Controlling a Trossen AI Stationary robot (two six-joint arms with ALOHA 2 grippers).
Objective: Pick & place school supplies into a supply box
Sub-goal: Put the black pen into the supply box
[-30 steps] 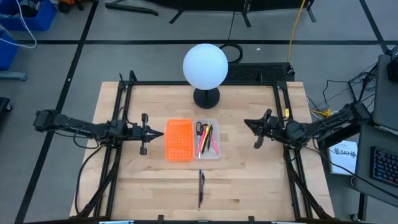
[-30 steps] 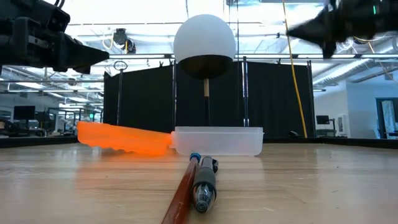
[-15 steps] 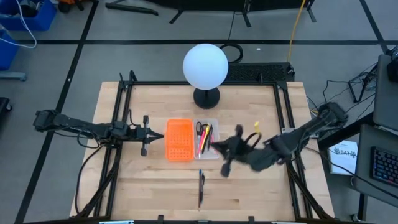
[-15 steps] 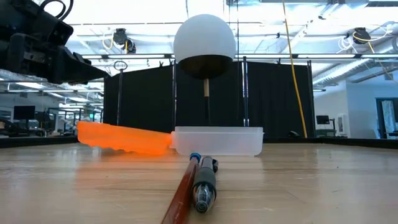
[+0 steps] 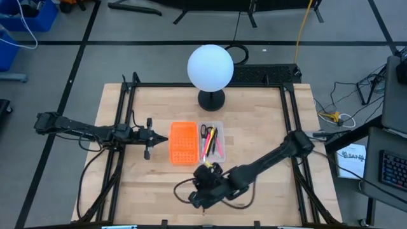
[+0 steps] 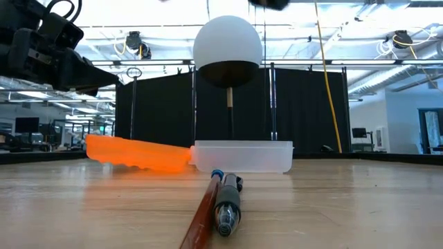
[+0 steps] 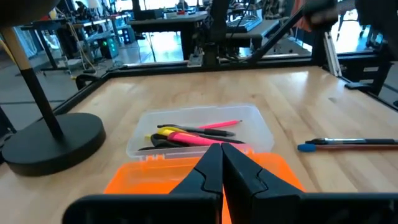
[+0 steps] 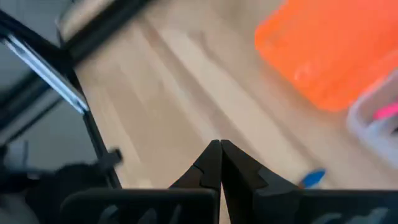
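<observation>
The clear supply box [image 5: 212, 142] holds black-handled scissors [image 7: 163, 142] and pink-red, yellow and black pens [image 7: 196, 132]. The orange perforated piece [image 5: 182, 143] lies against its left side. A black pen and a blue-tipped red-brown pencil [image 6: 220, 202] lie on the wood near the table's near edge. My right gripper [image 5: 199, 194] is shut and empty and hangs above these two, mostly hiding them in the high view. The pencil's blue tip [image 8: 313, 177] shows beside the gripper in the right wrist view. My left gripper [image 5: 148, 137] is shut and empty, left of the orange piece.
A lamp with a white globe [image 5: 210, 67] on a black round base [image 7: 53, 142] stands behind the box at the table's far side. A black frame [image 5: 127, 86] runs along the table's edges. Bare wood lies right of the box.
My right arm has swung from the table's right edge across toward the near centre, ending above the pen and pencil on the wood. It has left the low view's upper right. The supplies and the box have kept still; my left arm has dipped slightly.
</observation>
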